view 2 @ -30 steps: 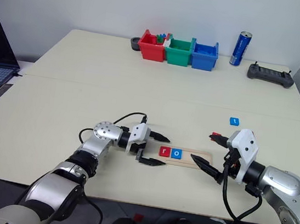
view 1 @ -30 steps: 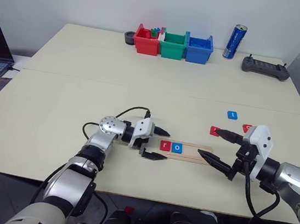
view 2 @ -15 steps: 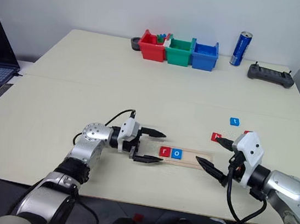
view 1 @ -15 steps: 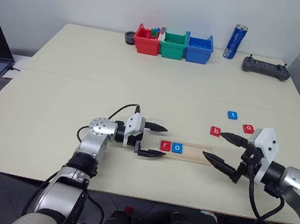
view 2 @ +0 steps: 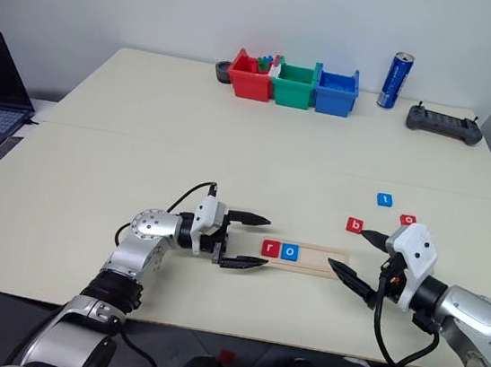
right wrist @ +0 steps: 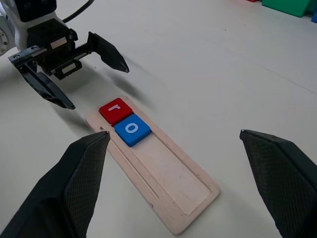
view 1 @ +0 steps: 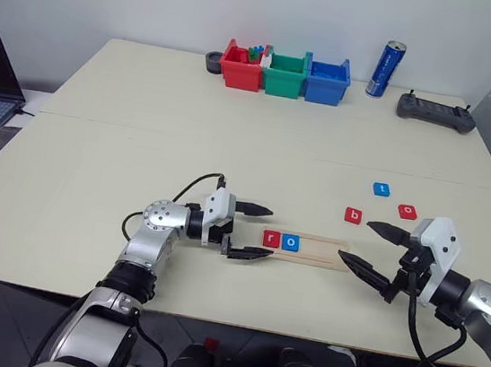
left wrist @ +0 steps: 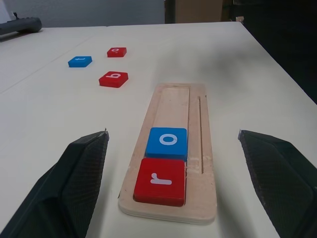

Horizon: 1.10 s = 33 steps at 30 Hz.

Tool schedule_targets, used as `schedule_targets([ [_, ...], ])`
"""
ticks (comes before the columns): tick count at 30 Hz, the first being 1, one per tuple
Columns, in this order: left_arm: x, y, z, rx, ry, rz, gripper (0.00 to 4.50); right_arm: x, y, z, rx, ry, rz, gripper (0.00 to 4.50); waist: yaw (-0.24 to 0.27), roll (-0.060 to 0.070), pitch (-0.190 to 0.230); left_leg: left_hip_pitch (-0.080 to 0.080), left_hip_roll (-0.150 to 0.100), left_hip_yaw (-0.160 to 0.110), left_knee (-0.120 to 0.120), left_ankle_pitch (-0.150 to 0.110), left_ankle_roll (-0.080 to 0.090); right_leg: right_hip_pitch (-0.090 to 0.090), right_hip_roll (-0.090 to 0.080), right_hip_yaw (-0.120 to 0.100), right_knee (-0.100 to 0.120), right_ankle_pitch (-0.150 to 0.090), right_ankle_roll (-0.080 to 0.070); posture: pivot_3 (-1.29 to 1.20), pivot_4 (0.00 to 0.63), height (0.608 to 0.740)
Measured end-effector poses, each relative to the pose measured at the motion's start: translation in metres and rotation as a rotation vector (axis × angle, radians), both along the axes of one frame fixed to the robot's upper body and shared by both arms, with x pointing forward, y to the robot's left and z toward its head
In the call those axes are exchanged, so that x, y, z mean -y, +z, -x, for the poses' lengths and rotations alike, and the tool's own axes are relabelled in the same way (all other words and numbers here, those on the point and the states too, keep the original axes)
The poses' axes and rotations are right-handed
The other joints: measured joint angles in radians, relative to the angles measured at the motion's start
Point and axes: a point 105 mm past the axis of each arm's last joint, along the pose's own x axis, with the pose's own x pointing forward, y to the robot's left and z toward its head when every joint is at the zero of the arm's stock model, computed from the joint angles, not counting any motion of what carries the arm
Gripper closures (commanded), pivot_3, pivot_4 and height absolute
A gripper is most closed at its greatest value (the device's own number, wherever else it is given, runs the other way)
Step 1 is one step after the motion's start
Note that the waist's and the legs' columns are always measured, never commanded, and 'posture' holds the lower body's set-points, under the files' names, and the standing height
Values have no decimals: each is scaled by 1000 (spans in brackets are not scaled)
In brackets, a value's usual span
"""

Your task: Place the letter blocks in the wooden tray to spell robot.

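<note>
So we've got "r" (view 1: 271,238) and "o" (view 1: 290,242) seated side by side at the left end of the wooden tray (view 1: 320,252), touching each other, with the rest of the groove bare — that's where b, o and t have to go.

The remaining letter blocks sit loose on the tabletop (view 1: 232,146) past the tray's right end: the red "b" (view 1: 353,216) is nearest, the blue "t" (view 1: 380,190) and the red "o" (view 1: 407,211) a bit farther back. None of them touch.

Our left claw (view 1: 251,231) hangs at the tray's left end, jaws spread wide and holding nothing, pointing along the strip toward the two seated tiles. Our right claw (view 1: 368,246) is just off the tray's right end, also wide open and empty, with the "b" just beside its upper finger.

We reckon that layout makes sense: the right side is closest to the loose tiles, so the "b" looks like the next pick.
</note>
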Motion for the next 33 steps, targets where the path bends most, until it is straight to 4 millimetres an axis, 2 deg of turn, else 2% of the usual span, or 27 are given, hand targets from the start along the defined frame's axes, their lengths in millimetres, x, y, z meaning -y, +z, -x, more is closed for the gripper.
schedule_targets([
  [4, 5, 3, -1, 9, -14, 6, 53, 4, 1, 0, 9, -18, 3, 0, 1, 0, 0, 0, 0, 0, 0, 0, 0, 0, 0, 0, 0, 0, 0, 0, 150, 740],
  [10, 13, 1, -2, 4, -32, 8, 53, 11, -8, 6, -23, -48, 8, 0, 1, 0, 0, 0, 0, 0, 0, 0, 0, 0, 0, 0, 0, 0, 0, 0, 150, 740],
  [28, 23, 10, -4, 25, -64, 24, 53, 15, -1, 10, 5, -76, 14, 0, 2, 0, 0, 0, 0, 0, 0, 0, 0, 0, 0, 0, -1, 0, 0, 0, 150, 740],
  [33, 22, 7, 0, 16, -76, 21, 53, 16, -1, 10, 5, -84, 15, 0, 1, 0, 0, 0, 0, 0, 0, 0, 0, 0, 0, 0, 0, 0, 0, 0, 150, 740],
])
